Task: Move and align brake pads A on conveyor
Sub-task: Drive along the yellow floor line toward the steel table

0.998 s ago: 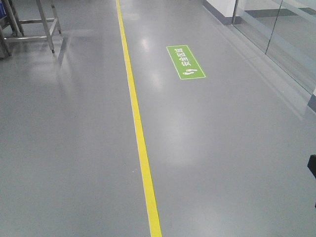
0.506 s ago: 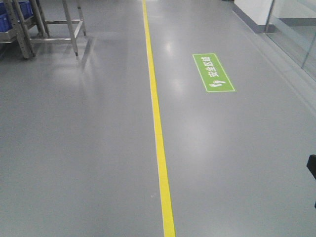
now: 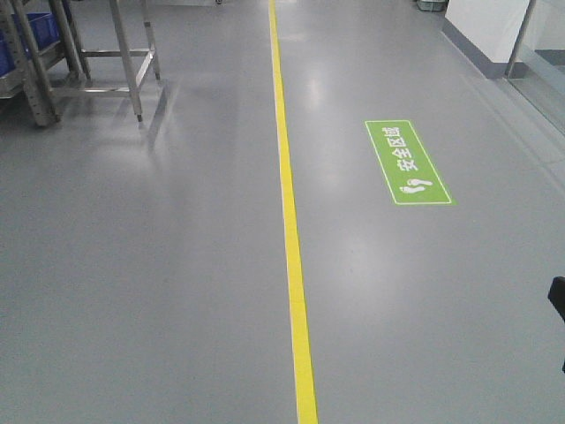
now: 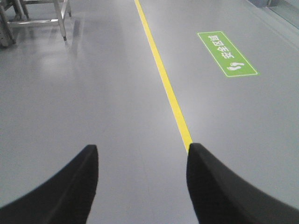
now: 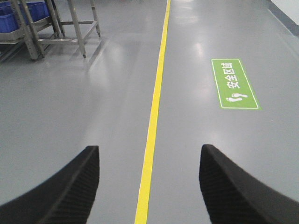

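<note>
Nearest me, both of the robot's black hands are held high above the glossy grey floor [image 3: 159, 291]. The left hand [image 4: 142, 186] and the right hand [image 5: 148, 186] each have their two curved fingers spread wide, with nothing between them.

One yellow painted line [image 3: 291, 238] runs straight away up the floor. It passes between the right hand's fingers and slips under the left hand's right finger.

Farther on, to the right of the line, lies one green rectangular floor sign with white footprints [image 3: 408, 162]. At the far left corner stands a steel-legged frame [image 3: 124, 53] beside blue plastic bins [image 3: 40, 31]; I cannot count the bins.

The brake pads — none of them shows, and the conveyor shows nowhere either. So I cannot tell which way they lie, how their long axes run, or which arm is nearer. I judge the base must reach the conveyor first.
</note>
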{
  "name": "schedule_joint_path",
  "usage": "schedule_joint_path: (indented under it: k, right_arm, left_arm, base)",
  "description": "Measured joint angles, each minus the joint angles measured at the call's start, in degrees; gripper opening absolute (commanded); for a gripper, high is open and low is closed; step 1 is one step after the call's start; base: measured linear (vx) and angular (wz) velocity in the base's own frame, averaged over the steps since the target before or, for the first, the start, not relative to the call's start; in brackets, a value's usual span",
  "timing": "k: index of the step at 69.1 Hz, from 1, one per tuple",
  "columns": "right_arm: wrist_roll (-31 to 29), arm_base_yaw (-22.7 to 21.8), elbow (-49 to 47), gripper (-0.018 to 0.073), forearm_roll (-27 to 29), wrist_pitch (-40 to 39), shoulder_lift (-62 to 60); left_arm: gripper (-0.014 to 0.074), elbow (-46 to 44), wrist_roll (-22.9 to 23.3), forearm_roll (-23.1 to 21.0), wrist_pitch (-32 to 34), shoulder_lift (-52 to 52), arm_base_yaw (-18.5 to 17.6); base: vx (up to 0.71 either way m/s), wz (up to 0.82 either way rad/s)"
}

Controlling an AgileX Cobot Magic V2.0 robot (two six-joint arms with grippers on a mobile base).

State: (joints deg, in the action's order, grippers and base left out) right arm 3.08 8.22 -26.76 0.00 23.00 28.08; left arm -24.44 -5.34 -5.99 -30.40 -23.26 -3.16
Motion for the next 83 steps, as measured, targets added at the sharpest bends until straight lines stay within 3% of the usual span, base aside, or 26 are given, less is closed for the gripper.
schedule_joint_path:
  k: [83]
  right_arm:
    - [0.00,0.00,0.00,0.0450,0.30,0.00,0.00]
  left_arm:
    - [0.0397,0.00,0.00,0.00,0.00,0.00,0.00]
  base:
    - [0.79,0.03]
